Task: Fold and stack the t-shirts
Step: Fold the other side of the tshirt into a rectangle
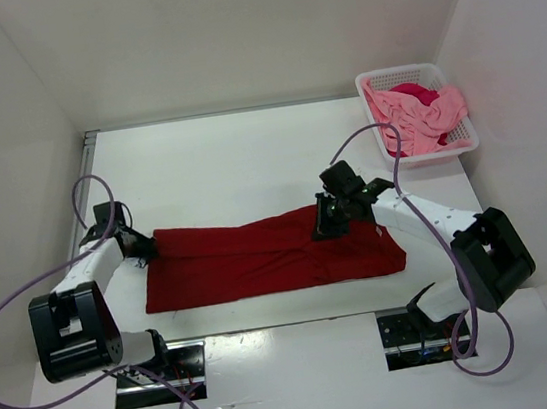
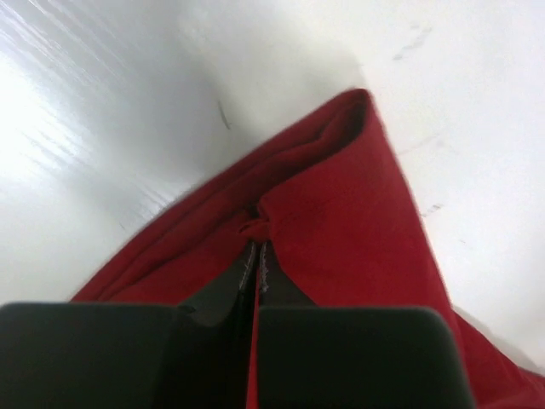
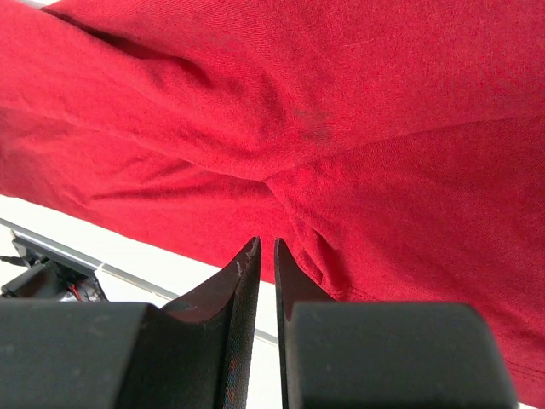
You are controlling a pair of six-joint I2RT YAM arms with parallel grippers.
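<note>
Dark red t-shirt (image 1: 261, 262) lay as a long flat band across the table (image 1: 247, 157), from 9 o'clock towards 4 o'clock, just ahead of the arm bases. At its 9 o'clock end the left gripper (image 1: 146, 246) had its fingers pressed together on a small pucker of the folded edge (image 2: 258, 243). Further right, at the band's far edge towards 3 o'clock, the right gripper (image 1: 325, 226) stood with its fingers nearly together, empty above the cloth (image 3: 266, 243). I judged this to be the first fold, with stacking not yet begun. The next move seemed to call for the left gripper to set its end down and let go, so the edges could be laid square. Bare table from 10 to 1 o'clock gave room to swing, while the near edge at 6 o'clock was close. At 1 o'clock the white mesh basket (image 1: 407, 71) held the light pink t-shirt (image 1: 442, 107) and the magenta t-shirt (image 1: 411, 96), well apart from the work.
</note>
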